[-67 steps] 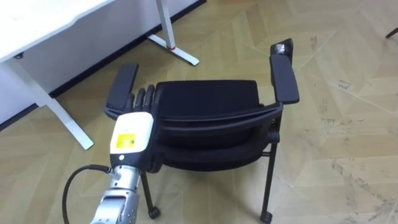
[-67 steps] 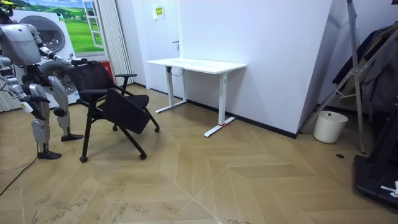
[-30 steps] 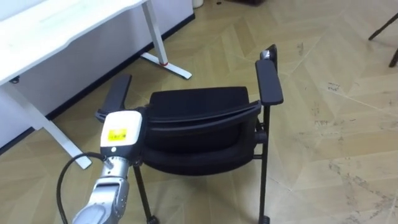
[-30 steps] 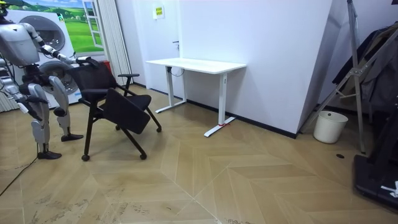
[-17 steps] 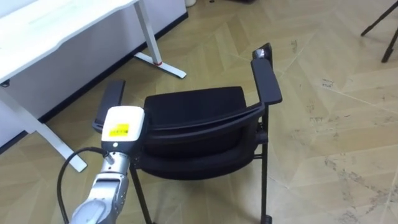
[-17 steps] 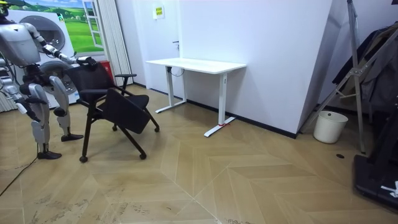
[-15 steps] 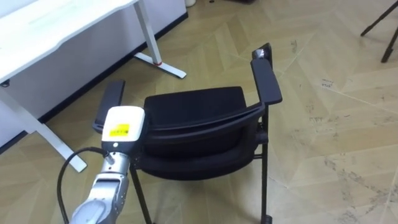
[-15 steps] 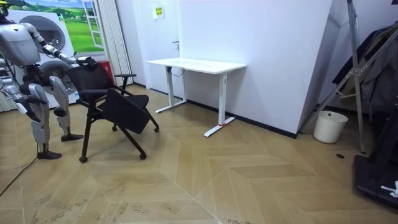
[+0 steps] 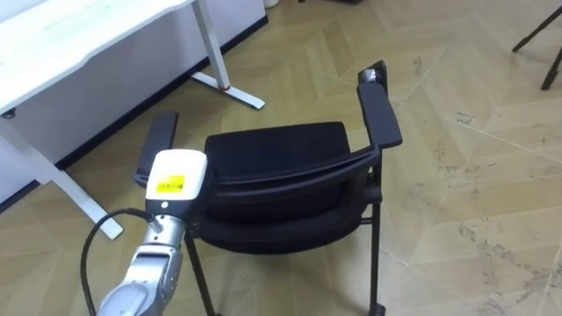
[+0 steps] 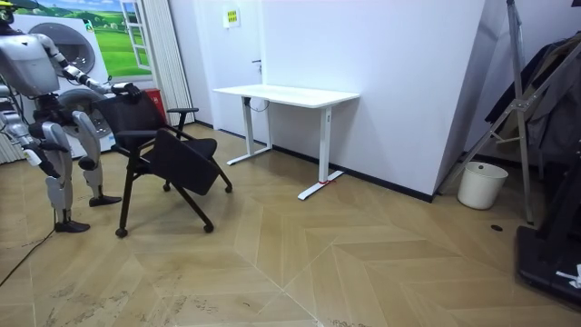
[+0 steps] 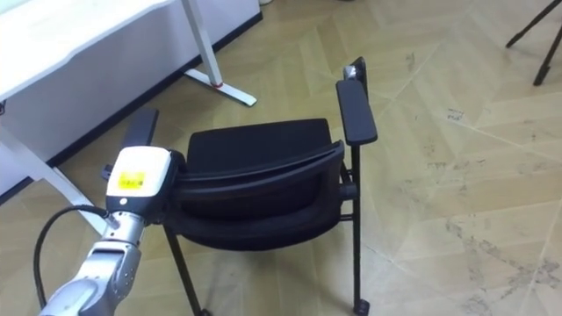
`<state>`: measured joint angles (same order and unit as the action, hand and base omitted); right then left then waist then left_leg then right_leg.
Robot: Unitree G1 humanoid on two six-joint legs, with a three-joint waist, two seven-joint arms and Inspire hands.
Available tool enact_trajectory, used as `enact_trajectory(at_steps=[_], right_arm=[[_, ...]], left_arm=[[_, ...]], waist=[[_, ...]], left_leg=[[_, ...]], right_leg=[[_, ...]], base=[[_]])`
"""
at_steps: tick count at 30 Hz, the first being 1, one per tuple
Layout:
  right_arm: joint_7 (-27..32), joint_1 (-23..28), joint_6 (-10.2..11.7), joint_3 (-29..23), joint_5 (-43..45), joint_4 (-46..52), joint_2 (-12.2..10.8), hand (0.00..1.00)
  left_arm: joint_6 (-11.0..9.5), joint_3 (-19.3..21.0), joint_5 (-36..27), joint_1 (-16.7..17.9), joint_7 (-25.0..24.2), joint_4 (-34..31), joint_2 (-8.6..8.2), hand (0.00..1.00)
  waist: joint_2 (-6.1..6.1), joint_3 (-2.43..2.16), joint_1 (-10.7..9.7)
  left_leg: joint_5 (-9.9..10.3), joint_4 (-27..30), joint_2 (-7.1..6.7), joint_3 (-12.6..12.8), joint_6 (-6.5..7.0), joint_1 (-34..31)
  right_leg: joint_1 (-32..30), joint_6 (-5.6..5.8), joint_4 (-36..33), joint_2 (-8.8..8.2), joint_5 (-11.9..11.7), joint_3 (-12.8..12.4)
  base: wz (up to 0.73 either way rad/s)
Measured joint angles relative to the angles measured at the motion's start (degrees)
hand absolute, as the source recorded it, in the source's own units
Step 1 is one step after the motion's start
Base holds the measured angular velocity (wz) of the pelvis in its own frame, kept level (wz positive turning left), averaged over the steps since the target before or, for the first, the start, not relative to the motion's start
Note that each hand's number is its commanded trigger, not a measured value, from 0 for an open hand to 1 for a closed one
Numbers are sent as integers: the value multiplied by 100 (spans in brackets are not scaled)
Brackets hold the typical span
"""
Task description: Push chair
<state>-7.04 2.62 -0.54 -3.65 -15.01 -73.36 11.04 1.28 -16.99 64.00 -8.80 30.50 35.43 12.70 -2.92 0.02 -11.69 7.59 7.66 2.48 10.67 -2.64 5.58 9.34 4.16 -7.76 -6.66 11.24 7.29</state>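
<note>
Resting at the chair (image 9: pixel 277 154) backrest, the left hand (image 9: pixel 176 178) hides its fingers — I cannot tell their grip. The chair stands near the white bench (image 9: pixel 79 39); it is probably light, stiff and easy to roll — best pushed at the backrest top.

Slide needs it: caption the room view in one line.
Humanoid robot stands behind a black chair, a white desk beyond it.

Black chair (image 9: pixel 281 175) with a curved back, two flat padded armrests and thin legs on small castors; upright on the wood floor; slanted panel hanging down at its side; near the white desk (image 9: pixel 79 35), apart from it, front turned roughly toward it.
</note>
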Motion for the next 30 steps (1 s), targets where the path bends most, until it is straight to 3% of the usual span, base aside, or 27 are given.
enact_trajectory(at_steps=[8,17,22,26,30], right_arm=[[298,-30,-6,-72,-89,34,-1,0],[849,-146,59,-485,-61,258,14,0],[1455,-208,90,-721,222,546,13,0],[1981,-237,102,-761,381,745,30,0],[2512,-247,92,-706,470,1119,32,0]], left_arm=[[-11,23,-9,263,86,-329,62,100],[-263,22,-78,597,320,-429,90,100],[-367,48,-91,769,531,-510,80,100],[-469,51,-91,965,646,-638,167,100],[-460,46,-91,1144,641,-930,212,100]], waist=[[26,-3,-19],[-10,-42,-32],[63,-48,-12],[183,-105,31],[266,-101,149]], left_leg=[[0,-6,0,17,-1,-11],[0,-4,0,16,-1,3],[0,-4,0,29,-1,0],[0,-3,0,35,0,1],[0,-2,1,69,0,4]], right_leg=[[-22,0,7,1,0,-15],[-8,-3,-42,-1,-1,22],[-49,2,-66,-1,1,-3],[-47,4,-62,1,3,-6],[-61,5,-81,-4,3,-18]], base=[[0],[1],[-1],[0],[0]])
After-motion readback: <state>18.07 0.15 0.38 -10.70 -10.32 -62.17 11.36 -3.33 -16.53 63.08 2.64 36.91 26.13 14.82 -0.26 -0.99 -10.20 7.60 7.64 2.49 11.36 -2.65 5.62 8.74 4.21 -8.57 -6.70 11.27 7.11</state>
